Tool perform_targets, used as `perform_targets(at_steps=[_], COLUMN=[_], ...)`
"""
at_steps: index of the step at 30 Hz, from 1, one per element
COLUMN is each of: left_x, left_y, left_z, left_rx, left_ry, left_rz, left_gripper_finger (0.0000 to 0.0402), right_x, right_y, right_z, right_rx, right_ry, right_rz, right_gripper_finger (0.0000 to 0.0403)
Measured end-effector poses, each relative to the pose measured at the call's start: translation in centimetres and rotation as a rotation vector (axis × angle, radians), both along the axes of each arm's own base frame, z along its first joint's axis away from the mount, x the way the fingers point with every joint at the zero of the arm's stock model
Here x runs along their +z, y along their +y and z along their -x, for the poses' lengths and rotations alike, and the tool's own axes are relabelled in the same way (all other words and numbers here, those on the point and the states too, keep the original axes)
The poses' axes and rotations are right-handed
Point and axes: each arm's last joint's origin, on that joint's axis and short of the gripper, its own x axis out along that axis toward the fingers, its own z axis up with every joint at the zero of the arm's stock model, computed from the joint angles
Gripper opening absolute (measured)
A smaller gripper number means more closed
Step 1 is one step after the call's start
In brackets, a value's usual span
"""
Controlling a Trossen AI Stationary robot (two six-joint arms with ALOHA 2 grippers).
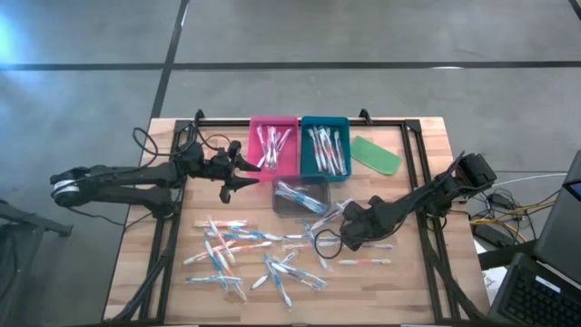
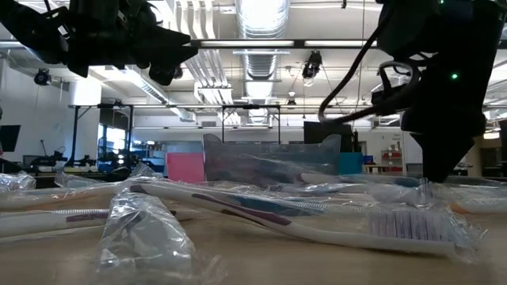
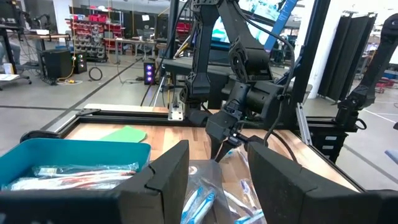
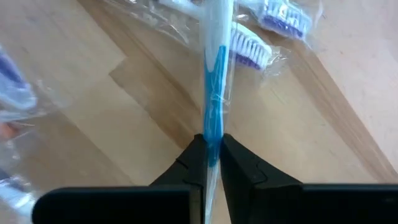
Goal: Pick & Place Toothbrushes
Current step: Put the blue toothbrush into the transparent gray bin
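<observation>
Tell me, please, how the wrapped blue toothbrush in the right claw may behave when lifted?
The blue toothbrush is slim and probably light and stiff. Its clear wrapper looks slick, so it might slip or swivel in the right claw, which pinches it narrowly.

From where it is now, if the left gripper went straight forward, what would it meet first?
Probably the right arm, lowered to the table ahead of the open left gripper. The clear tray of wrapped toothbrushes is below its path. Depth is hard to judge.
</observation>
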Motion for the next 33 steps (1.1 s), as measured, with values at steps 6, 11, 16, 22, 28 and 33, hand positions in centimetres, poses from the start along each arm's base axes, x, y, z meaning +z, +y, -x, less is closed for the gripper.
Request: perform_targets(at_steps=[6,11,16,22,28,33], left_x=[0.0,0.0,-0.1,-0.2,-0.2,-0.2], left_y=[0.0,0.0,0.0,0.0,0.0,0.0], left_z=[0.0,0.0,0.0,0.0,0.0,0.0], left_rx=[0.000,0.000,-0.004,-0.006,-0.008,-0.012], left_ry=[0.000,0.001,0.013,0.023,0.027,0.037], left_rz=[0.000,0.002,0.040,0.046,0.081,0.166], left_gripper_finger=[0.0170,0.0170,0.0170,0.0170,0.0170,0.0170], right_x=[1.4,3.2,5.8,9.1,11.3,10.9], right_y=[0.6,1.5,3.0,5.4,7.2,7.4], right_z=[0.5,1.2,1.9,2.2,1.8,1.3], right_rx=[0.027,0.062,0.162,0.412,0.861,1.348], right_ry=[-0.061,-0.165,-0.357,-0.649,-0.782,-0.570], right_rz=[-0.012,-0.010,-0.031,0.031,0.300,0.697], right_gripper_finger=[0.0022,0.0021,0.0021,0.0021,0.0021,0.0022])
